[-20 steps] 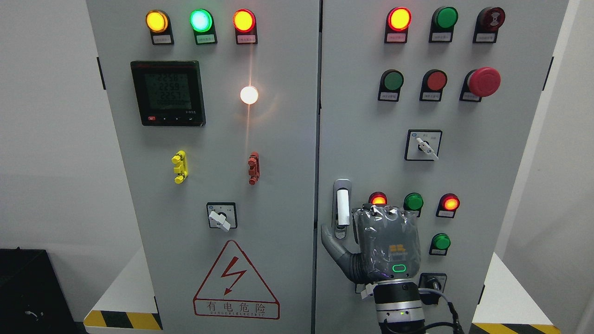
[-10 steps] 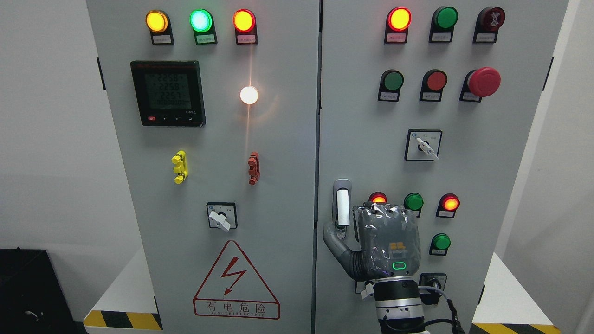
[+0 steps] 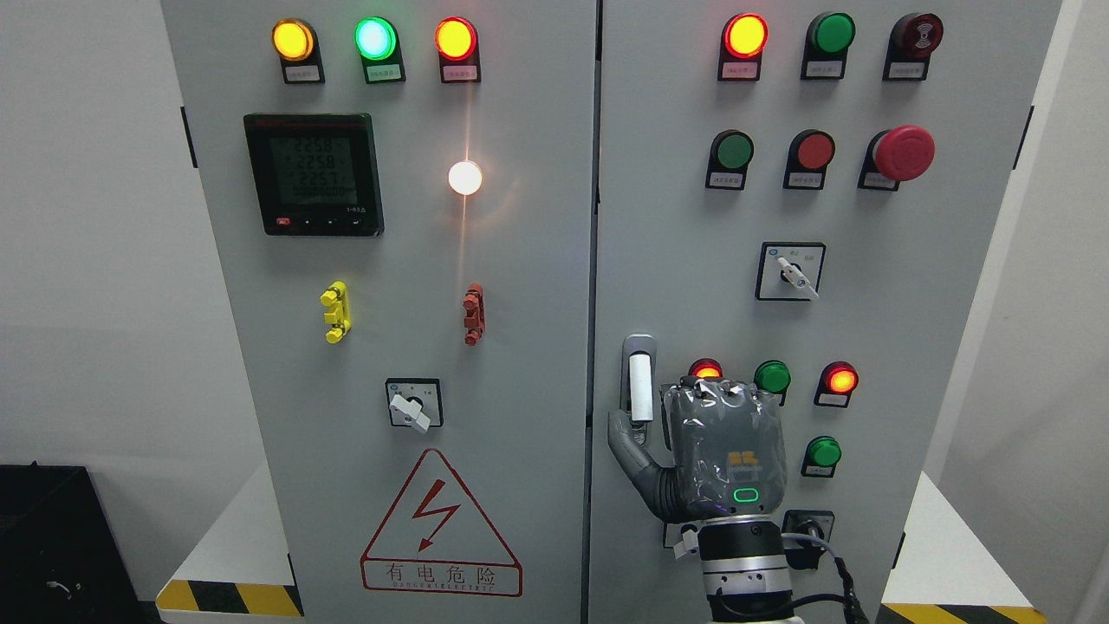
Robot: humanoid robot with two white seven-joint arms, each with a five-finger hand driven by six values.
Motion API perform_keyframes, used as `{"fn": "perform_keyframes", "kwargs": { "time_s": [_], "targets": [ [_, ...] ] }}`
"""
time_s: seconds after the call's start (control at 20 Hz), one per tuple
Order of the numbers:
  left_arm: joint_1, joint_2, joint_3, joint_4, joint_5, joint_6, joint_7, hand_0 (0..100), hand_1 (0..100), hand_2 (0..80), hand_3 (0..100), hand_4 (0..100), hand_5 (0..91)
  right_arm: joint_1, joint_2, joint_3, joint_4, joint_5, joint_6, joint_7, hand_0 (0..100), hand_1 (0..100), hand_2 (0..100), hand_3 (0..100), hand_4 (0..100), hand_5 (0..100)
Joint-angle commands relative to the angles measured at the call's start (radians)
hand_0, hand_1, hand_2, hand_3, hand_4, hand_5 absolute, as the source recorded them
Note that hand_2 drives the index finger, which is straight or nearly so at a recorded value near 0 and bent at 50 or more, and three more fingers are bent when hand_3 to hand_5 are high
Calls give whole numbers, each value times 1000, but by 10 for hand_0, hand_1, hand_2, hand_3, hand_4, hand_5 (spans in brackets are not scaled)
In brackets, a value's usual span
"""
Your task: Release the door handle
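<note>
Well, the right hand [image 3: 723,451] sat at lower centre-right of the frame, back toward the camera. Its four fingers [image 3: 719,397] were folded in toward the right cabinet door [image 3: 936,286] and wrapped around nothing I could see. The thumb [image 3: 625,440] stuck out left to the bottom end of the door handle [image 3: 639,381]. Touching or just beside, couldn't tell. The handle stood upright near the right door's left edge, its white grip bare, so the release looked mostly done. Left hand wasn't in frame.

Risks, as I judged them:
- A thumb hooked at the handle's foot could snag on pull-back and tug the handle or the door.
- The knuckles were just under the lit red lamp [image 3: 706,371], so drifting up or forward could bump that button cluster.
- The wrist cable [image 3: 832,568] ran just beside the black switch [image 3: 807,526] low on the door and could catch it on retreat.

Counts:
- 2 doors, 1 handle
- 1 digital meter [image 3: 314,173]
- 2 rotary selectors: [image 3: 414,404] and [image 3: 790,271]
- Left door [image 3: 520,485]: 3 coloured pilot lamps in the top row, 1 white lamp [image 3: 465,177], 1 yellow clip [image 3: 335,312], 1 red clip [image 3: 473,315], 1 warning triangle [image 3: 440,524]
- Right door: 1 mushroom e-stop [image 3: 903,152], 1 buzzer [image 3: 920,33], 8 other round lamps or buttons
</note>
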Motion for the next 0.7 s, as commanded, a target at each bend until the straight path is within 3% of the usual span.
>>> {"fn": "perform_keyframes", "kwargs": {
  "time_s": [0.0, 0.65],
  "targets": [
    [17, 0, 0, 0, 0, 1, 0, 120, 556, 0, 0, 0, 0, -3, 0, 1, 3, 0, 16, 0, 395, 287, 1000, 1000, 1000, 1000],
    [17, 0, 0, 0, 0, 1, 0, 120, 556, 0, 0, 0, 0, 3, 0, -1, -4, 0, 31, -4, 401, 332, 1000, 1000, 1000, 1000]
  ]
}}
